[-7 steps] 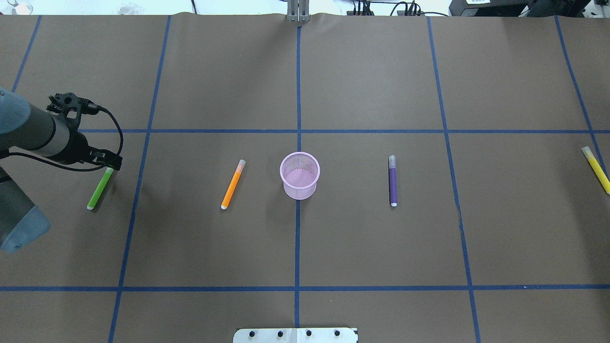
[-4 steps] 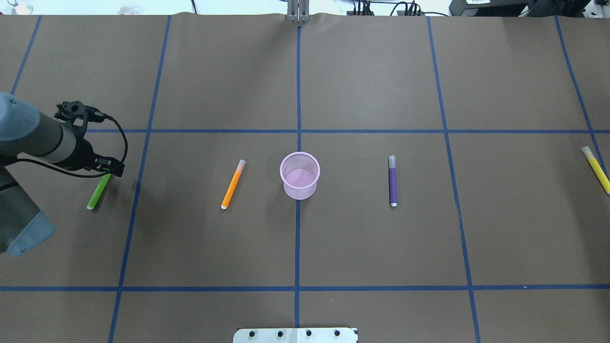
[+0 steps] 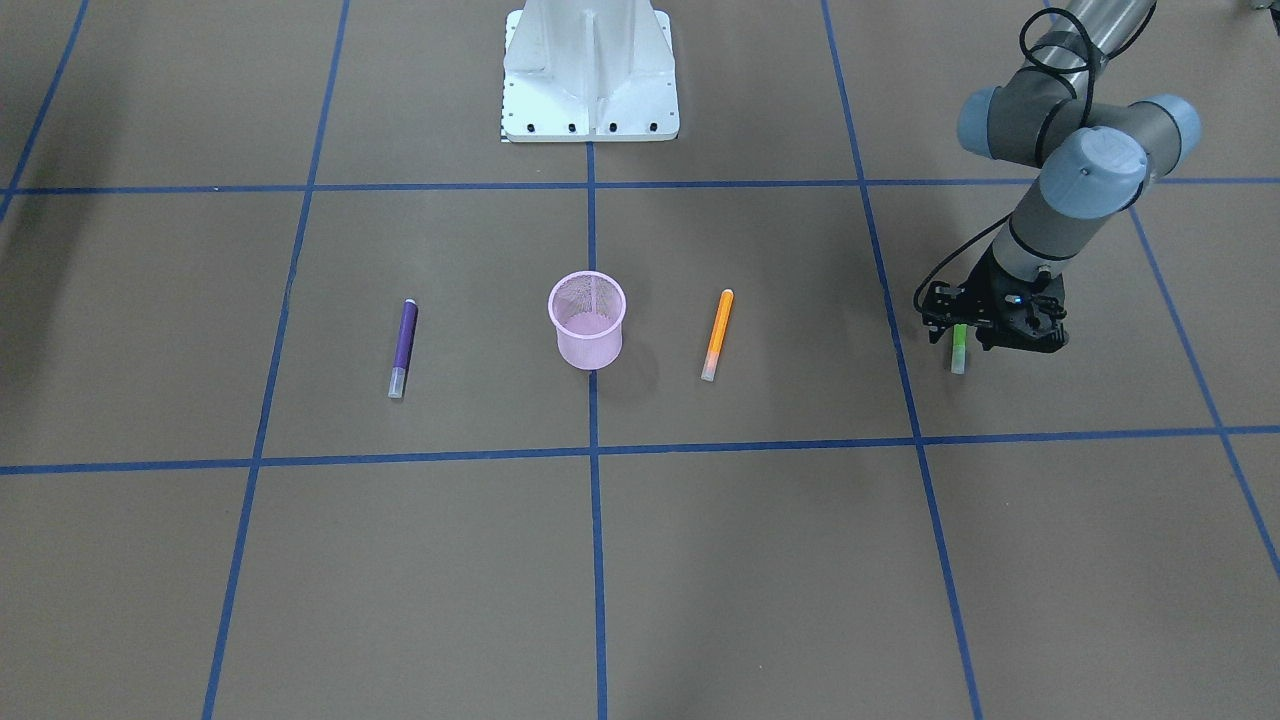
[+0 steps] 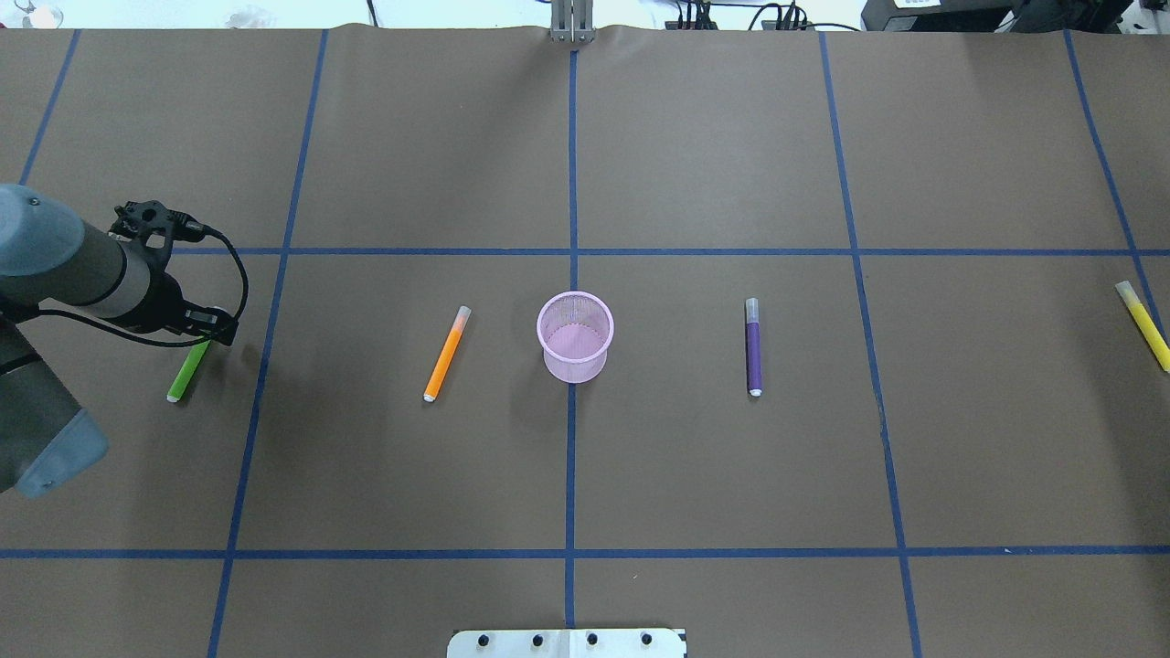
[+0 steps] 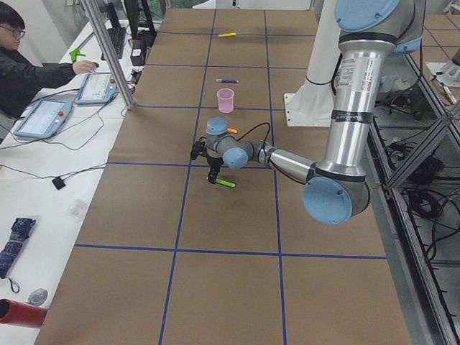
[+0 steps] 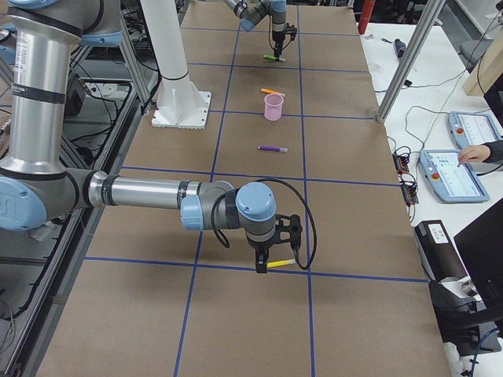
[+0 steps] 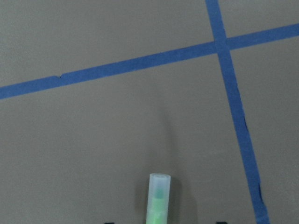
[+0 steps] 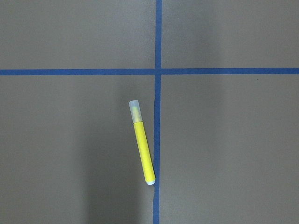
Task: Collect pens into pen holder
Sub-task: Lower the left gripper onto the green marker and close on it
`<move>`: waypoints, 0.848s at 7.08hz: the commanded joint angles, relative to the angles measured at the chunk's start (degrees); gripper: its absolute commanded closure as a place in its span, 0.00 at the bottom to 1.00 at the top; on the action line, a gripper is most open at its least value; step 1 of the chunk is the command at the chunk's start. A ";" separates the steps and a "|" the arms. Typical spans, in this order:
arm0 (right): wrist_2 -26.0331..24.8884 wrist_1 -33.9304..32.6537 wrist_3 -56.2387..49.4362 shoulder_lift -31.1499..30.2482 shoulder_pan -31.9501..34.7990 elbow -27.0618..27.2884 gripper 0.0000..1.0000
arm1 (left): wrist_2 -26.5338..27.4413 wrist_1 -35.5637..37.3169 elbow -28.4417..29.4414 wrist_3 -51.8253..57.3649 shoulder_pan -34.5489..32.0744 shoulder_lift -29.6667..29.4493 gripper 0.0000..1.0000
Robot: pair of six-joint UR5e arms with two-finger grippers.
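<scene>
Fingers of left gripper (image 3: 960, 331) apart, astride green pen (image 3: 958, 357), right gripper (image 6: 262, 266) by yellow pen (image 8: 144, 149), its fingers wide open, holder (image 4: 574, 366) upright

Matt brown paper cover (image 4: 411, 137), blue tape lines (image 4: 570, 475), pink wire-mesh pen holder (image 4: 576, 368)

Overhead, the left gripper (image 3: 962, 332) hides the capped end of the green pen (image 4: 187, 375) — its jaws too small and dark to read — and the yellow pen (image 4: 1144, 327) runs off the right edge.
</scene>
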 commanded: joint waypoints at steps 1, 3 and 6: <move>0.00 -0.02 0.00 0.03 0.00 0.00 0.01 | 0.00 -0.05 0.49 0.17 0.16 0.00 0.32; 0.00 -0.02 0.00 0.03 0.00 0.00 0.01 | 0.00 -0.05 0.66 0.17 0.16 -0.09 0.44; -0.09 -0.02 0.00 0.47 0.00 0.00 0.01 | -0.26 0.13 0.14 0.08 0.07 0.35 0.95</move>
